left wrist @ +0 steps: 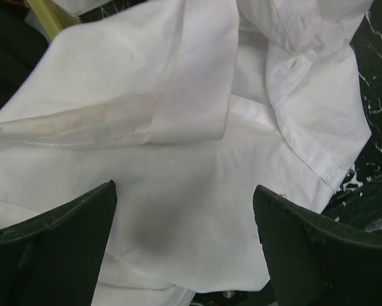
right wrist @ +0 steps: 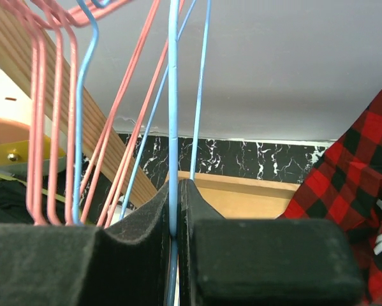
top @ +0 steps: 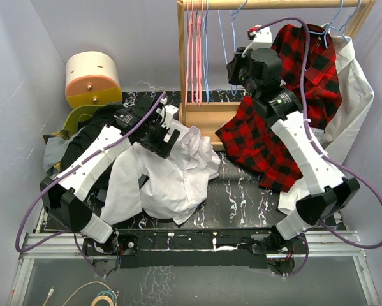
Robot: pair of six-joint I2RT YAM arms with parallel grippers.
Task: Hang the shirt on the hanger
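The white shirt (top: 171, 175) lies crumpled on the black marbled table, left of centre. It fills the left wrist view (left wrist: 197, 127), with a folded cuff or placket showing. My left gripper (top: 160, 141) hovers just over it, jaws wide open (left wrist: 184, 245) with only cloth below them. My right gripper (top: 234, 69) is raised at the wooden rack and is shut (right wrist: 178, 191) on a wire of the light blue hanger (right wrist: 173, 95). The hanger (top: 233, 44) hangs from the rack's rail.
Several pink wire hangers (top: 194, 51) hang to the left of the blue one and also show in the right wrist view (right wrist: 41, 127). A red-and-black plaid shirt (top: 267, 140) and white cloth (top: 353, 95) hang at right. A black garment (top: 92, 127) and a cream-and-yellow roll (top: 92, 80) sit at left.
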